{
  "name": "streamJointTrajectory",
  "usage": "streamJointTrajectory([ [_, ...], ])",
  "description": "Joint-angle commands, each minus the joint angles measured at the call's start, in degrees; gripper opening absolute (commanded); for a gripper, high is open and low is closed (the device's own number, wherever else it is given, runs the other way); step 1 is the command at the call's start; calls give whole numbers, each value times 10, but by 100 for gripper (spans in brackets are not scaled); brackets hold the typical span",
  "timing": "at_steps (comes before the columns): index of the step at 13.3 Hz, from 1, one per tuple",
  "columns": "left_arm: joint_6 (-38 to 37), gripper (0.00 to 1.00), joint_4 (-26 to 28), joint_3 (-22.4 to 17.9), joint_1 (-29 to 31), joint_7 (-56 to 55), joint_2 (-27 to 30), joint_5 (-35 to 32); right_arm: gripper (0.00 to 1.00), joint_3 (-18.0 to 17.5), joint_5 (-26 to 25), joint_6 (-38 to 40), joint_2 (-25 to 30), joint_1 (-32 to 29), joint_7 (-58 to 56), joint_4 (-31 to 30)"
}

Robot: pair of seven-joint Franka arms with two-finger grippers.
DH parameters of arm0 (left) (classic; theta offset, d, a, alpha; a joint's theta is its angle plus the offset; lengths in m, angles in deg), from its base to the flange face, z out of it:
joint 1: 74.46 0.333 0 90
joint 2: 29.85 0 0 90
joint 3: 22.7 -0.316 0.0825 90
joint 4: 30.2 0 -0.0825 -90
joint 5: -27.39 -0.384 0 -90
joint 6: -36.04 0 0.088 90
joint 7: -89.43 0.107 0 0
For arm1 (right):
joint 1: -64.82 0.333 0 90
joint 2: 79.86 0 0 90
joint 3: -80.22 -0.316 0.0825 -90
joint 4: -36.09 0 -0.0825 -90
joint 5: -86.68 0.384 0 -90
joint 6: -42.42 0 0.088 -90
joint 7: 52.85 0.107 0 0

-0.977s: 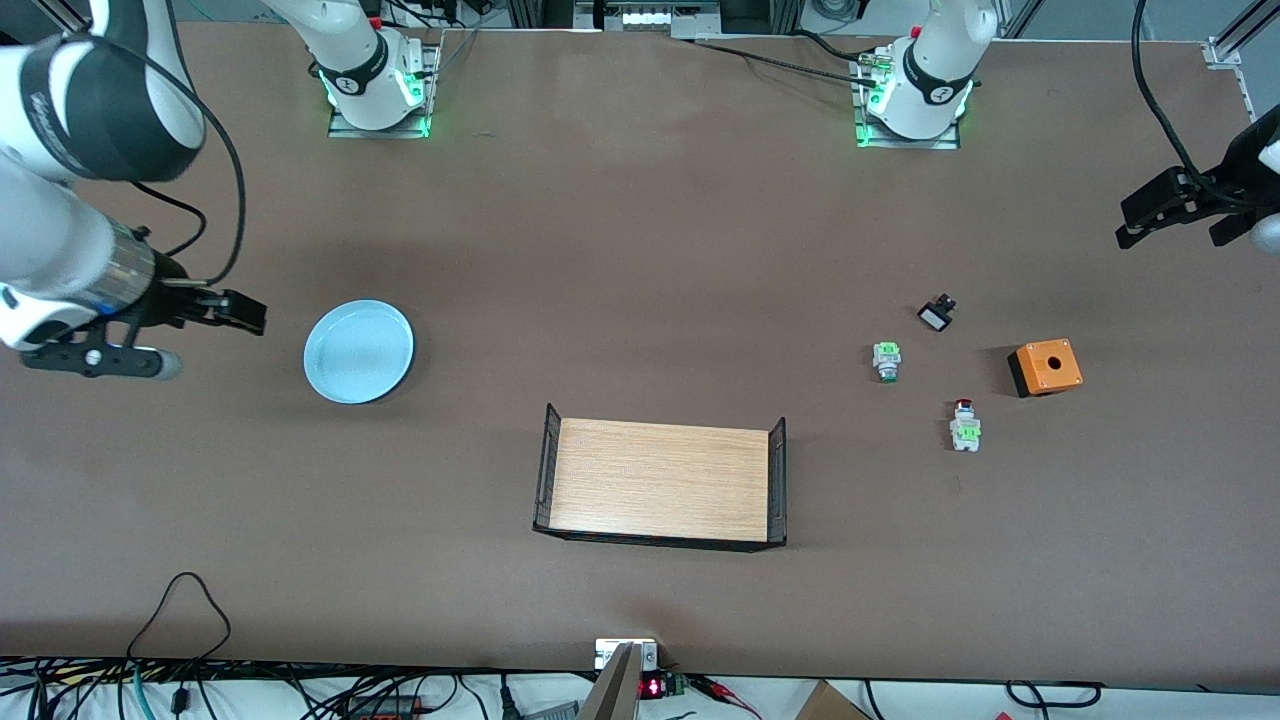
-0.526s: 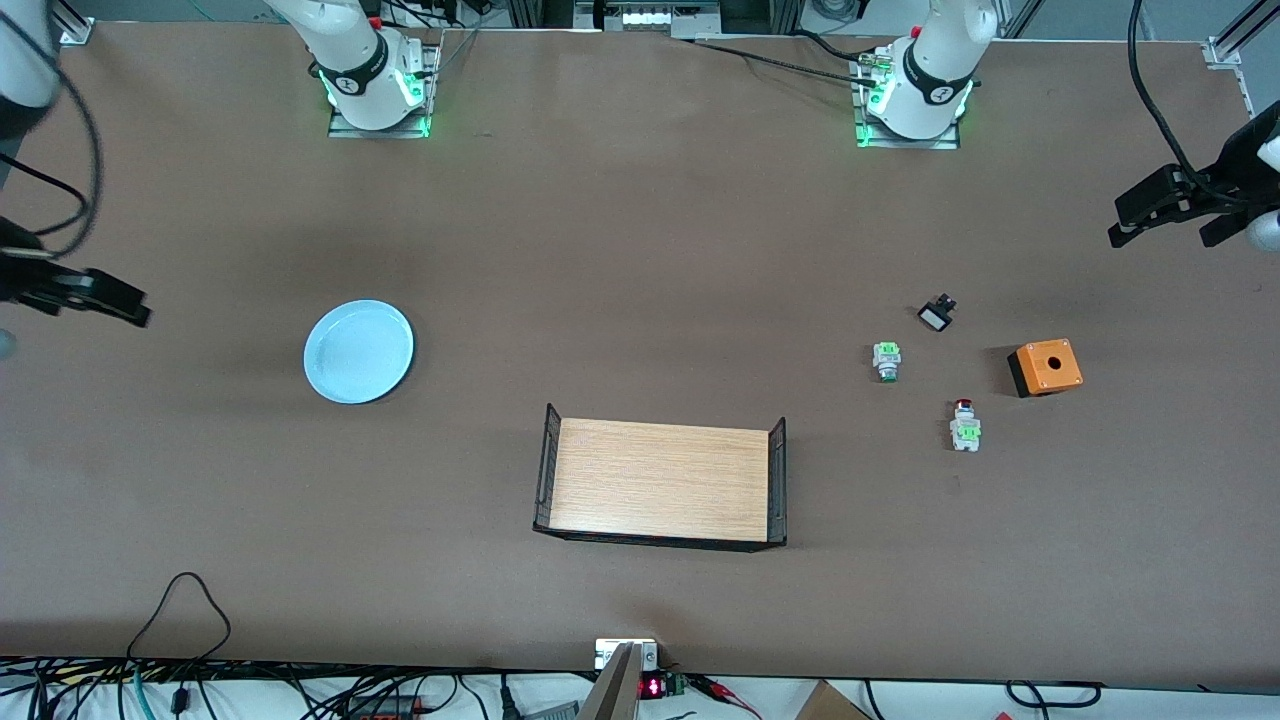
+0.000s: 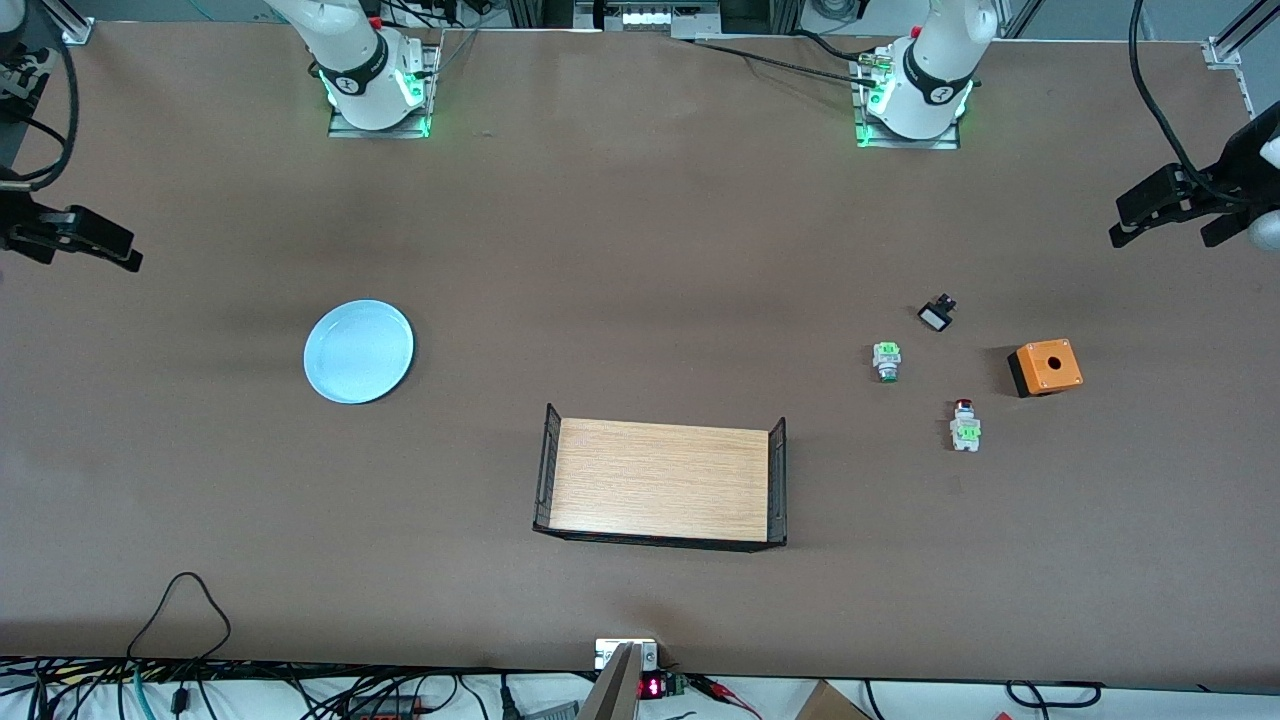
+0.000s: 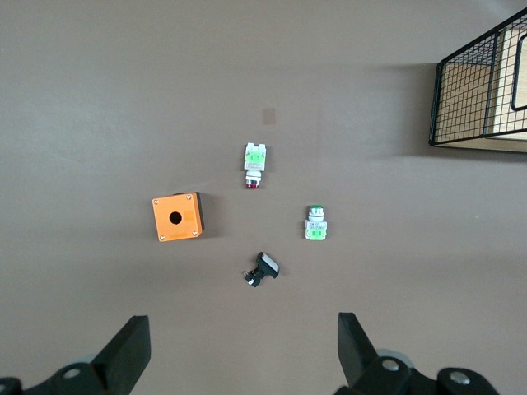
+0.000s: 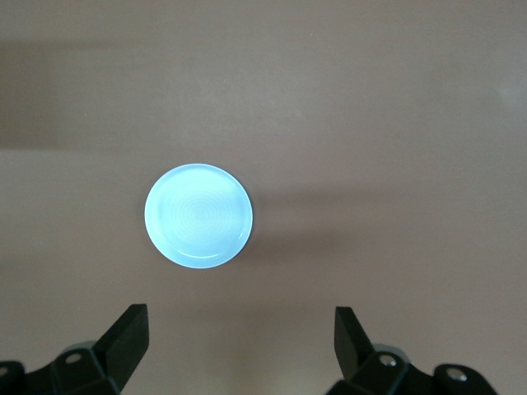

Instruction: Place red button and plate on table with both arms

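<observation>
Both tools, left [image 3: 1165, 210] and right [image 3: 95, 240], parked open at desk [image 3: 640, 250] ends; plate [image 3: 358, 351] and red button [image 3: 965, 424] placed; kept clear.

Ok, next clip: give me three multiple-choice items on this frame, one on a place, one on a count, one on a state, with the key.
1. Where does the red button lie?
A. on the plate
B. on the table, nearer the front camera than the green button
C. in the wooden tray

2. How many orange boxes are on the table?
A. one
B. two
C. three

3. How do the two pincers stand?
A. both shut on things
B. one holds the plate
C. both open and empty

Key:
1 B: it sits on bare table, lower in the front view than the green button.
2 A: one orange box shows.
3 C: the left pincer and right pincer gape over the table, while the plate lies untouched.
</observation>
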Motion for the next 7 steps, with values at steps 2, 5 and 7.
streamJointTrajectory([
  [2,-13,100,-26,-1,2,14,-10,11,100,-2,8,9,27,0,-16,-10],
  [5,-12,100,-27,-1,3,14,-11,11,100,-1,7,19,22,-1,-12,-4],
  [7,-13,100,-26,-1,4,14,-10,12,100,-3,6,19,22,0,-14,-4],
])
